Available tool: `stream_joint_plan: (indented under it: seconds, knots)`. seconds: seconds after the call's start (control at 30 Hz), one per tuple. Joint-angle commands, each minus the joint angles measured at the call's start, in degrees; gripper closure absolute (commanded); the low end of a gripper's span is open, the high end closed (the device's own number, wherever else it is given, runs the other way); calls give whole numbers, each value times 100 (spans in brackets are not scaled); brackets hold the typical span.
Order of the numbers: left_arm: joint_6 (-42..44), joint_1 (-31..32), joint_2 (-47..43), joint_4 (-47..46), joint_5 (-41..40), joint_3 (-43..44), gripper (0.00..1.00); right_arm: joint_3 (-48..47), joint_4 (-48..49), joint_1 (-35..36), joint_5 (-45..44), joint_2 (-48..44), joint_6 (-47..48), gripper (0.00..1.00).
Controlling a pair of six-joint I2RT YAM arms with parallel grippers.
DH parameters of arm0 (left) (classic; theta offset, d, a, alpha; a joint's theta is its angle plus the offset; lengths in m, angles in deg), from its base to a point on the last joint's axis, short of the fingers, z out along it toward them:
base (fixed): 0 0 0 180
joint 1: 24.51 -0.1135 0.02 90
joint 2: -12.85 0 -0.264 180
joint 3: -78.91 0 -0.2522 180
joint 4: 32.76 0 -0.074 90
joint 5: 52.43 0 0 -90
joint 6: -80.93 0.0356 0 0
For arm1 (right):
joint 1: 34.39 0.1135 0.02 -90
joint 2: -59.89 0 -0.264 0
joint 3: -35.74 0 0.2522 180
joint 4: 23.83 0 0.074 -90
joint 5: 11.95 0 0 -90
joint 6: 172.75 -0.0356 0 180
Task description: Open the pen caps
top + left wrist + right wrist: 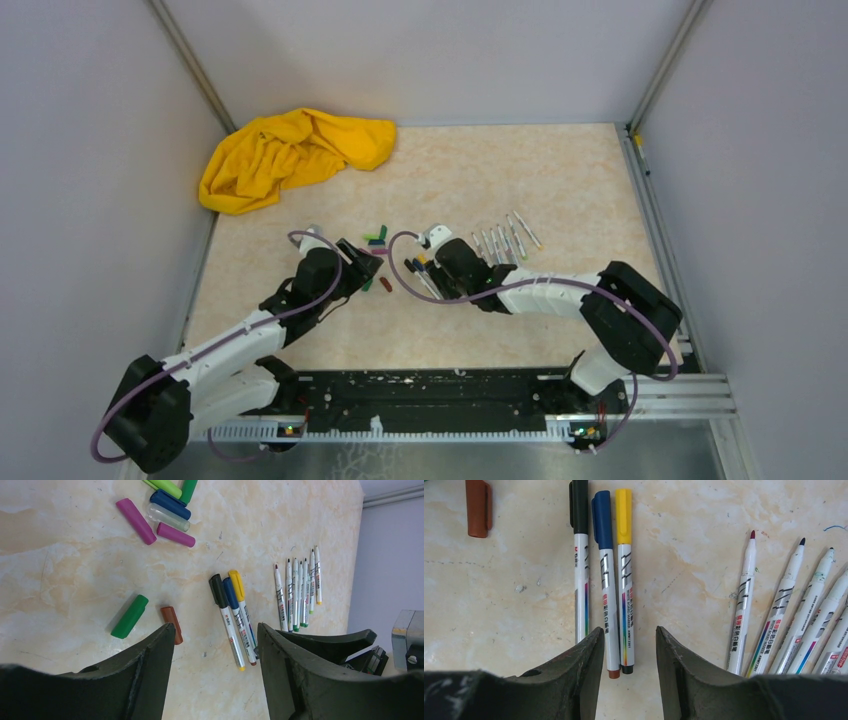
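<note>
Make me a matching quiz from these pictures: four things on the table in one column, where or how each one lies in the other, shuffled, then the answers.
Things
1. cloth
2. capped pens
3. uncapped pens
4. brown cap

Places or states
A. loose on the table beside the green cap
B. bunched in the far left corner
C. three side by side, tops black, blue and yellow
D. a row with bare tips, furthest right

Pairs: 1-B, 2-C, 3-D, 4-A
</note>
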Motion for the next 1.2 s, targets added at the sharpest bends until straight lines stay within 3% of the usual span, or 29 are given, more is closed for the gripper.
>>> stream_joint_plan:
  seconds: [0.0,0.87,0.93,1.1,1.17]
  knots:
    - [-35,29,-19,-110,-11,-1,33,-143,157,-104,-54,-57,46,58]
    - [-96,46,-37,-193,22,-87,33,-29,234,-232,214,598,-66,60]
    - [-124,57,-18,-249,31,-109,33,-4,198,-231,239,688,-100,65]
    - [-147,62,16,-395,95,-158,32,135,128,-209,254,766,-365,96]
    - [-144,55,25,-424,121,-147,32,224,154,-204,219,727,-460,100]
